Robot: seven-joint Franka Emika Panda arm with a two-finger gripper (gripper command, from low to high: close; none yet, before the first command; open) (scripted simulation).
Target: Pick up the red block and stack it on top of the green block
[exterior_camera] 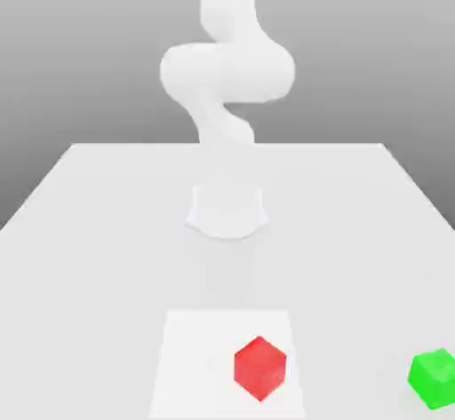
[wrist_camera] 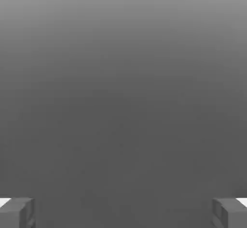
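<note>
The red block [exterior_camera: 260,368] rests on the table near its front edge, a little toward the exterior view's right of centre. The green block [exterior_camera: 435,378] sits on the table at the far right of the exterior view, well apart from the red one. In the hand view my gripper [wrist_camera: 123,212] is open, with one grey fingertip [wrist_camera: 17,212] at each side, wide apart and nothing between them. Behind the fingers is plain grey background, with no block there.
The white arm [exterior_camera: 227,72] rises from its base [exterior_camera: 227,210] at the middle of the white table [exterior_camera: 98,232] and runs out of the picture's top. A paler square patch [exterior_camera: 191,365] on the table lies under the red block.
</note>
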